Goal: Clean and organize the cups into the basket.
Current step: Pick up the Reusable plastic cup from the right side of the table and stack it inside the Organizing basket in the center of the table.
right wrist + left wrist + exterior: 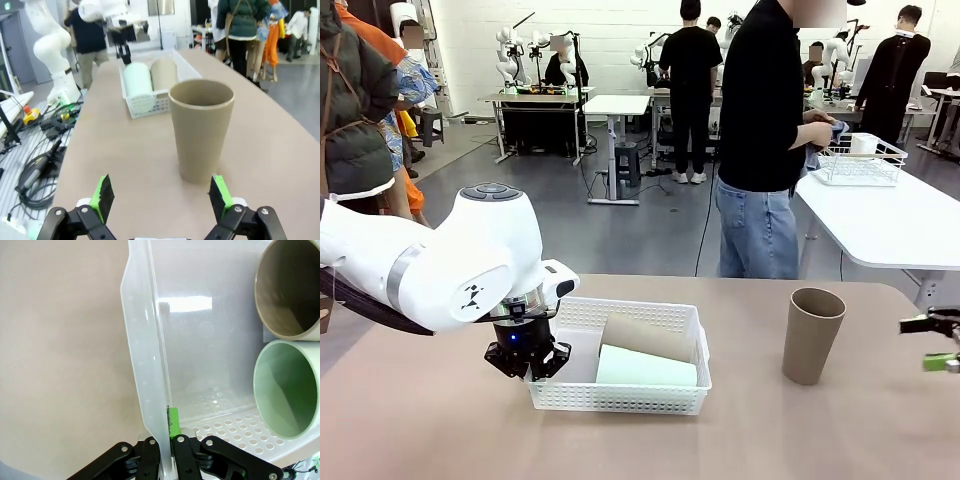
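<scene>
nearby, left gripper (167,429) pinched tight on end wall of shallow white lattice plastic basket (620,405), pale mint green tumbler (645,368) then tan-brown tumbler (642,335) lying inside, right gripper (162,194) spread wide, empty, facing upright tan-brown cup (201,131) on beige table (440,430)

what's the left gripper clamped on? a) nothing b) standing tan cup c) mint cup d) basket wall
d: the left gripper is closed over the basket at its side wall, which runs up between its fingers.

Table (440,430) bears basket (620,405) and upright cup (813,335), seemingly well apart.
</scene>
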Tool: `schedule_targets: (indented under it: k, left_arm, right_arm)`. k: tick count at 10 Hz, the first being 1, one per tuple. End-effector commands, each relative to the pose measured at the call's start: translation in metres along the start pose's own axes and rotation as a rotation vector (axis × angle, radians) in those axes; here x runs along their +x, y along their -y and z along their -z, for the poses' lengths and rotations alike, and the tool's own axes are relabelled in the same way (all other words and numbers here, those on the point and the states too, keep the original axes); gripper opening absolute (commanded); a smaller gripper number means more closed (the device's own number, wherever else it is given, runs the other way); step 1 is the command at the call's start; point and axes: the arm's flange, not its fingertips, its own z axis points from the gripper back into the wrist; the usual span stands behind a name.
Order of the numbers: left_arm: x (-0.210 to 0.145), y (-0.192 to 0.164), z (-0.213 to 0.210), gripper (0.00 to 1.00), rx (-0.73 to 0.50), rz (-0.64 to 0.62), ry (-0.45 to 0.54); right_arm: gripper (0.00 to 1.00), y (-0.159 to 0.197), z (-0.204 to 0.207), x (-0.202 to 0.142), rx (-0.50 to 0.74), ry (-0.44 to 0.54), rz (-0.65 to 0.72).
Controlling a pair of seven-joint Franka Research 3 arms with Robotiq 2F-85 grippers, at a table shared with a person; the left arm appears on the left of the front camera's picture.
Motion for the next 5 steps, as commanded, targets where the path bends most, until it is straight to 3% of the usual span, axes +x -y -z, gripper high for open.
schedule_targets:
  k: [1, 5]
  left_arm:
    - [-0.001, 0.001, 0.001, 0.00, 0.007, 0.008, 0.014]
    - [-0.001, 0.001, 0.001, 0.00, 0.007, 0.008, 0.014]
  right_arm:
    - [1.00, 0.030, 0.021, -0.010, 0.029, 0.002, -0.006]
    - [1.00, 0.063, 0.050, -0.025, 0.028, -0.026, 0.019]
